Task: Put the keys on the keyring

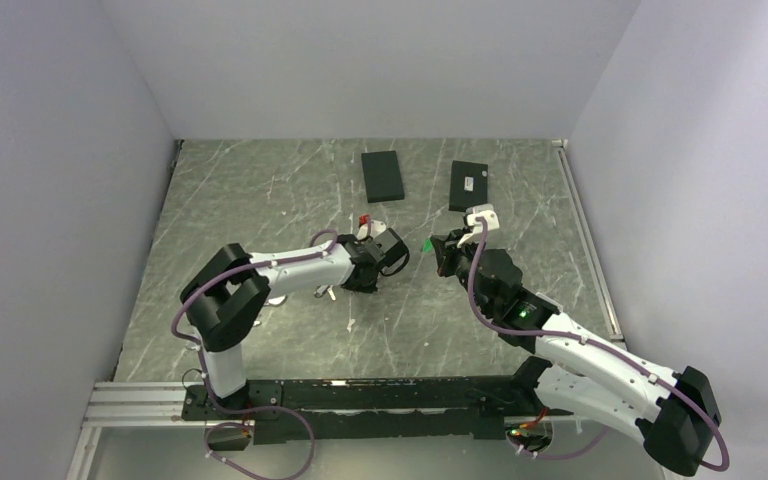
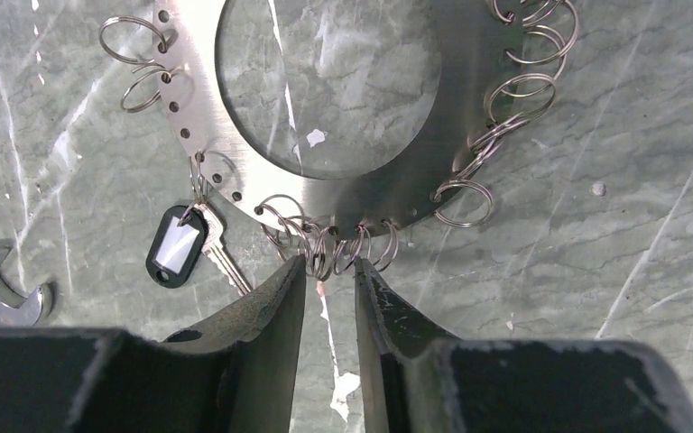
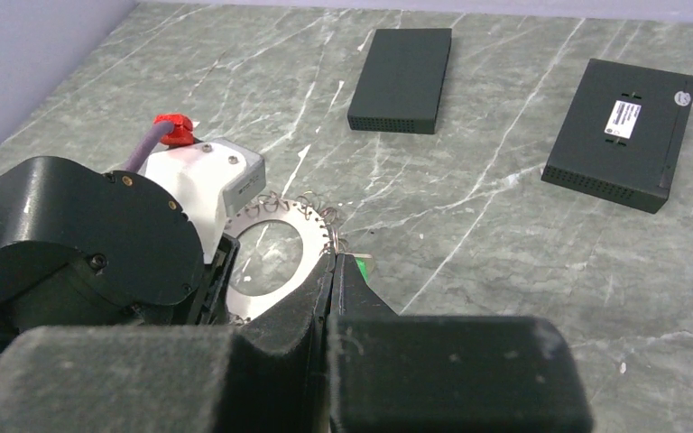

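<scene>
Left gripper (image 2: 329, 275), jaws narrowly parted, is hovering at split rings (image 2: 325, 245) bunched on the keyring (image 2: 476, 108); best singling out one ring cleanly. Right gripper (image 3: 334, 263) is sitting pressed together.

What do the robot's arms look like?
The left arm and right arm are white with chunky black joints; a purple cable loops along each. A small green light glows on the right one. The left claw and right claw have black wedge-shaped fingers.

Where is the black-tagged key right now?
In the left wrist view, the black-tagged key lies at lower left, hooked to the rim of the keyring, between the wrench and the left gripper.
</scene>
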You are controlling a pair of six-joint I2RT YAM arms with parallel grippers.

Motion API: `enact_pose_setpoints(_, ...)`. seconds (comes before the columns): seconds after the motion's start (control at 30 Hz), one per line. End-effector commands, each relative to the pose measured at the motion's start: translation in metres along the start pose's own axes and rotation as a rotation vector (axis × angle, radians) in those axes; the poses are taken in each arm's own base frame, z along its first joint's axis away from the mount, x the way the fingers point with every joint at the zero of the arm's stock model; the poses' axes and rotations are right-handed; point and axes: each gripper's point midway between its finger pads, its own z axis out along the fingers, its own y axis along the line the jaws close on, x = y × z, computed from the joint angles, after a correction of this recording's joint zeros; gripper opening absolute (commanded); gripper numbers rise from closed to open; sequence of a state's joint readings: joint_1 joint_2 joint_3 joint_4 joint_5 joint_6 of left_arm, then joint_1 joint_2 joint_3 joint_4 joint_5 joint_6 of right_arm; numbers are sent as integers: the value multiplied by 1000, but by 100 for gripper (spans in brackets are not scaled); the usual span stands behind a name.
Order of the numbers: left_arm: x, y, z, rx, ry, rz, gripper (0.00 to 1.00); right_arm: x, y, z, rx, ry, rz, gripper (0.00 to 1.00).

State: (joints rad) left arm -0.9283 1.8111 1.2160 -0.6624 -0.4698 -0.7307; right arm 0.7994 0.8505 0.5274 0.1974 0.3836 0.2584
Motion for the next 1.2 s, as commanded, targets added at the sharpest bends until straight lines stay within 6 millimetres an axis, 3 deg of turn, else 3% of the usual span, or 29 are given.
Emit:
enact_pose_setpoints(0.0, -25, -9, -23, 70, -79, -41, 31, -16, 7, -1, -31, -58, 30, 0)
enact_pose_setpoints(0.13, -32, -33, -35, 206, -121, 70, 33, -15, 7, -1, -29, -57, 30, 0)
enact_pose_setpoints(0.37, -34, -24, -26, 156, -109, 170, 29, -17, 9, -1, -35, -59, 29, 0)
enact_pose_setpoints(0.5, -35, -34, -23, 212, -102, 199, 32, -16, 9, -1, -33, -57, 28, 0)
enact_pose_setpoints(0.63, -38, -43, -17, 246, -109, 195, 33, -16, 9, -1, -34, -57, 30, 0)
enact_pose_setpoints(0.97, -70, -58, 5, 268, -174, 107, 30, -15, 9, -1, -33, -55, 26, 0)
enact_pose_setpoints(1.17, -69, -58, 13, 270, -146, 109, 27, -14, 7, -1, -26, -57, 23, 0)
